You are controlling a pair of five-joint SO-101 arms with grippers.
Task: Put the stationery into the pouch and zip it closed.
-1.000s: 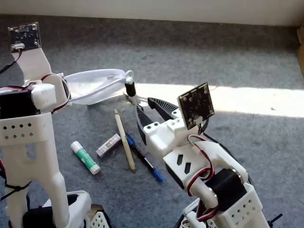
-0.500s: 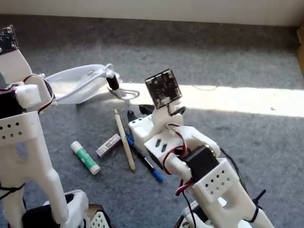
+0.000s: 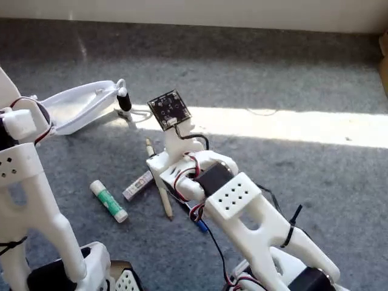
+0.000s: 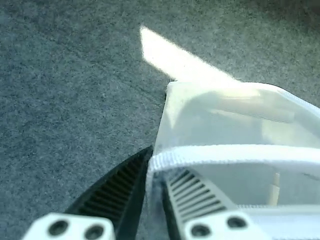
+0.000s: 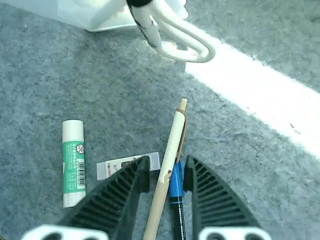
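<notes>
My left gripper [image 4: 156,170] is clamped on the rim of the clear pouch [image 4: 225,120], holding it up off the carpet [image 3: 273,73] so its mouth gapes toward the stationery. The green glue stick [image 5: 72,160] and a small labelled piece [image 5: 127,166] lie loose beside the pens. My right gripper [image 5: 167,164] hangs spread astride the cream pen [image 5: 175,127] and the blue pen [image 5: 176,200] — placed, I judge, to pinch one.
</notes>
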